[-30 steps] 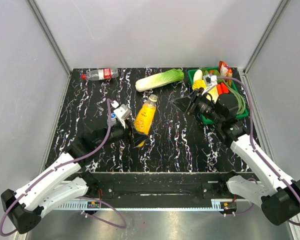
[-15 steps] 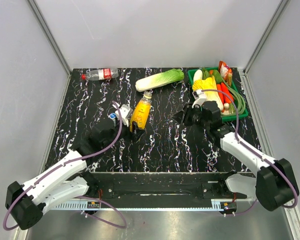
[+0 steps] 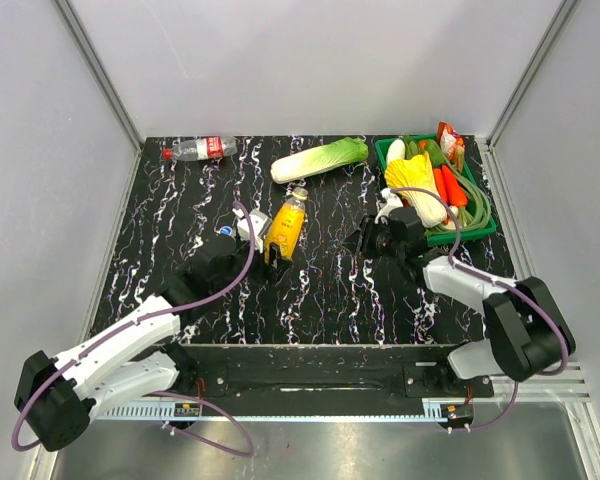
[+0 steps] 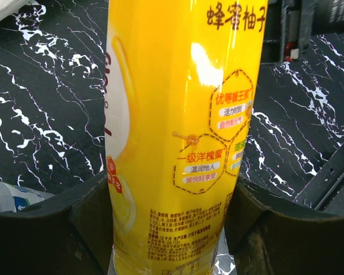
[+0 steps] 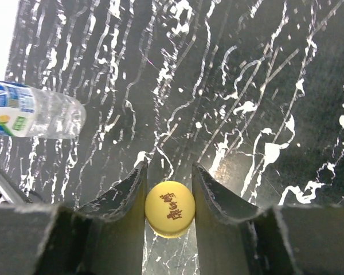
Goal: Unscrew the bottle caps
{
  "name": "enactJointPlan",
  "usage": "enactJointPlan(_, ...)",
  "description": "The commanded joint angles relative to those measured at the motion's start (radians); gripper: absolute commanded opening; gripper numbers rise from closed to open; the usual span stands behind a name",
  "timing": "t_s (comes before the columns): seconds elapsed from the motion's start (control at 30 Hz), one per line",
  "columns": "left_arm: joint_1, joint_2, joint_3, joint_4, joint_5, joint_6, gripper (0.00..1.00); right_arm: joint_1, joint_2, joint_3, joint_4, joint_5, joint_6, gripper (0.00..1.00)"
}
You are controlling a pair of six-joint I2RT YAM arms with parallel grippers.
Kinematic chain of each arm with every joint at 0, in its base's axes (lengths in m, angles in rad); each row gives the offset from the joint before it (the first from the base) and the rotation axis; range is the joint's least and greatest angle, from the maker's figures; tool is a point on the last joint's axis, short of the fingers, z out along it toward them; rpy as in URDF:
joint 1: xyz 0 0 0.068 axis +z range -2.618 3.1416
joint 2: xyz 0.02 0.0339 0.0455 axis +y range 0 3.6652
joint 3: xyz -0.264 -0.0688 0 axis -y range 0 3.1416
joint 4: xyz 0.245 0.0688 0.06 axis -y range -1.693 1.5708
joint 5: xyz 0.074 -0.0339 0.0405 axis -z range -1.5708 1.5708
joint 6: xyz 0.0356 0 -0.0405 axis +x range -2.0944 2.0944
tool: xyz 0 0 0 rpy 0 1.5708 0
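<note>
My left gripper (image 3: pixel 270 250) (image 4: pixel 169 206) is shut on the lower body of the orange-juice bottle (image 3: pixel 284 226) (image 4: pixel 180 114), which tilts with its open neck pointing away. My right gripper (image 3: pixel 364 238) (image 5: pixel 169 186) is shut on the yellow cap (image 5: pixel 169 209), just above the black table. The clear bottle with the blue-white label (image 5: pixel 34 112) (image 3: pixel 226 232) lies on its side, mostly hidden by my left arm in the top view; its blue cap shows beside my left gripper. The red-label bottle (image 3: pixel 200 149) lies at the far left with its red cap (image 3: pixel 167 154) on.
A napa cabbage (image 3: pixel 320 158) lies at the back middle. A green basket (image 3: pixel 485 228) full of vegetables, with a yellow-leaved cabbage (image 3: pixel 415 185), stands at the back right, close to my right arm. Grey walls enclose the black marbled table (image 3: pixel 330 290).
My right gripper has moved down from the basket toward the table with the yellow cap. My left gripper has shifted the orange-juice bottle slightly down.
</note>
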Motion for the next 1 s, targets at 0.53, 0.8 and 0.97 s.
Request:
enactJointPlan(0.53,0.001,-0.086,0.065,-0.093,0.004,-0.097,0.02,-0.004,-0.028,0.113,-0.159,0.119,-0.020,1.00)
enactJointPlan(0.8,0.001,-0.091,0.076,-0.124,0.042,-0.109,0.04,-0.004,-0.156,0.122,-0.205,0.067,-0.024,1.00)
enactJointPlan(0.97,0.001,-0.097,0.084,-0.145,0.048,-0.108,0.05,-0.004,-0.207,0.157,-0.231,-0.005,-0.021,1.00)
